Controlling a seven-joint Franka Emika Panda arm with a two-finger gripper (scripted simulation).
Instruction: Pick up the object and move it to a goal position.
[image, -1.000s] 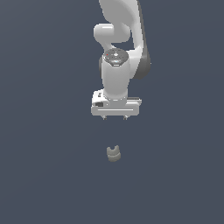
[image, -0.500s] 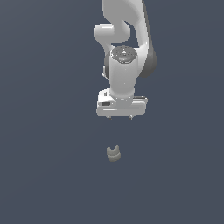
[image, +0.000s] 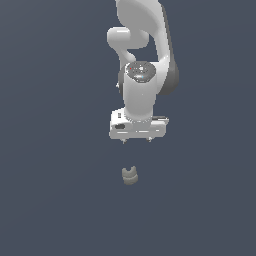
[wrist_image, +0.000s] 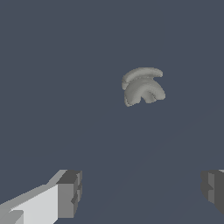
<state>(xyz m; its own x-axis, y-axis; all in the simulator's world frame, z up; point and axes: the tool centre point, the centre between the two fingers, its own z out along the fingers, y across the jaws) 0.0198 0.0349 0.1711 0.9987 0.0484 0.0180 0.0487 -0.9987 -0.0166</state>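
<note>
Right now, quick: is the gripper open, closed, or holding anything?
Gripper: open and empty, its jaws spread wide; the small grey-beige lump lies apart from it, ungrasped.

Open floor all round, nothing blocking the descent

The gripper (image: 137, 140) hangs with its fingers (wrist_image: 68, 194) spread wide, well apart from the object (image: 130, 175) below. The gap between them is unobstructed, and the dark floor (image: 55, 190) around the object lies bare on every side, leaving any approach open.
</note>
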